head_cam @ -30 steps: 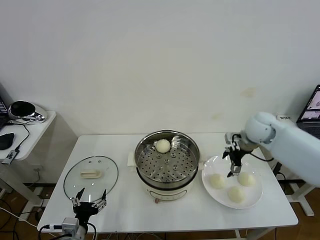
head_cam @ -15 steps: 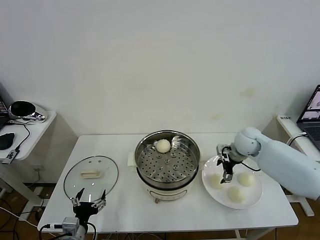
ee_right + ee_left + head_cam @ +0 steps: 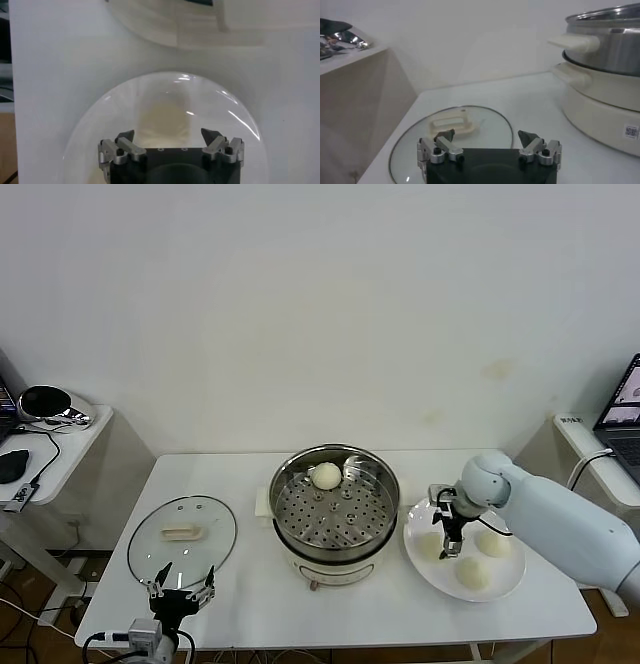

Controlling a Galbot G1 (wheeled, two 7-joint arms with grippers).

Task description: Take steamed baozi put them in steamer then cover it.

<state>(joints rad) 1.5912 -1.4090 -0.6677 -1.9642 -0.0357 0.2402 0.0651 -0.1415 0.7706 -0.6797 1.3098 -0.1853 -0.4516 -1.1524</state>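
While my right hand (image 3: 447,533) hangs over the white plate (image 3: 507,575), its fingers stand wide apart and grip nothing; in its wrist view the fingertips (image 3: 125,136) frame a pale bun (image 3: 165,116) right below, not touching as far as I can tell. Three steamed baozi (image 3: 432,545) sit on that plate, one under the hand and two others toward the plate's right and near side, each just beside the next, so room between them is tight. Plate rim lies just beside the steamer (image 3: 334,514), apart from it, with a narrow strip of bare tabletop (image 3: 400,614) before the front edge. One more bun (image 3: 326,475) sits on the perforated tray at the steamer's far side, near the wall; rest of the tray is open. Steamer stands mid-tabletop, lid off. The cover (image 3: 182,535) lies flat on the left part of the tabletop, handle up, well apart from the steamer, its rim near the left edge. My left hand (image 3: 180,594) is parked low at the front edge just near the cover's near rim, fingers spread, holding nothing. A side table (image 3: 70,446) stands off to the left.
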